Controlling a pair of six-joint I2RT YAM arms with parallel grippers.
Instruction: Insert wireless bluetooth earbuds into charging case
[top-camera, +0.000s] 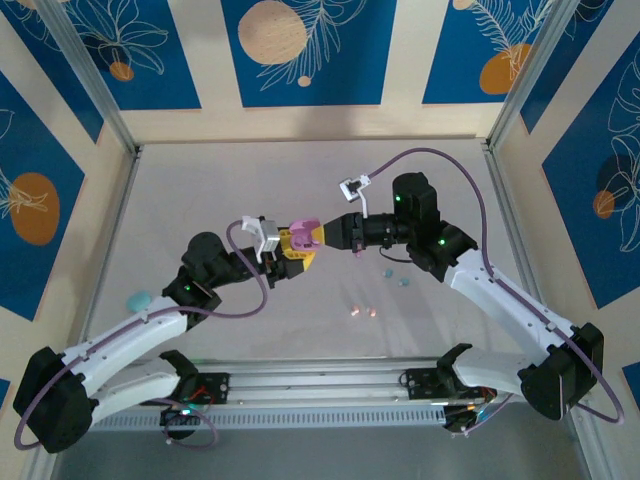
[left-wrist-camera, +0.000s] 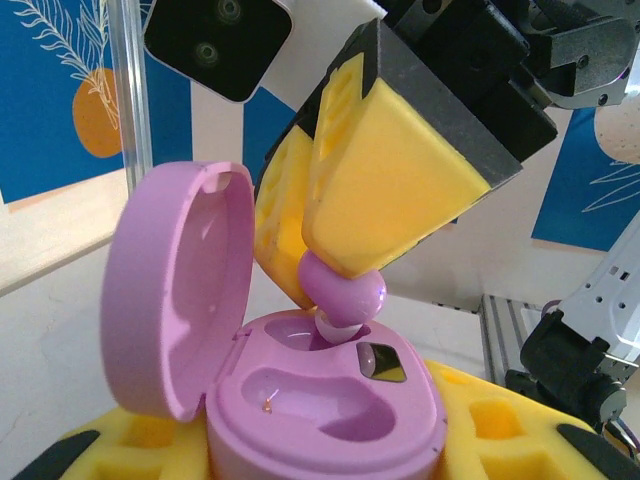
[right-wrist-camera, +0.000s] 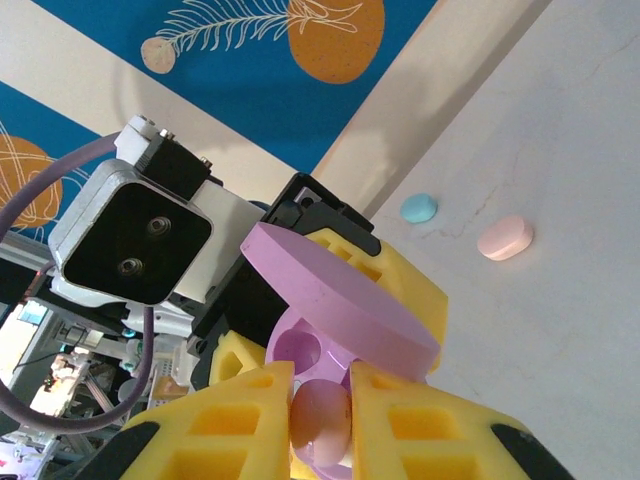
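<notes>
Case (left-wrist-camera: 330, 425) stands open, gripped by left tool (top-camera: 292, 252), so right tool (right-wrist-camera: 320, 405), pinching one purplish earbud (left-wrist-camera: 345, 293), can seat it.

1. Purple earbud (left-wrist-camera: 345, 295): top buried in the right gripper (left-wrist-camera: 325, 272), tip sunk into the purple case (left-wrist-camera: 330, 435).
2. Case base runs off the lower edge.
3. Overhead, loose pink buds (top-camera: 363, 311) too tiny to read.
</notes>
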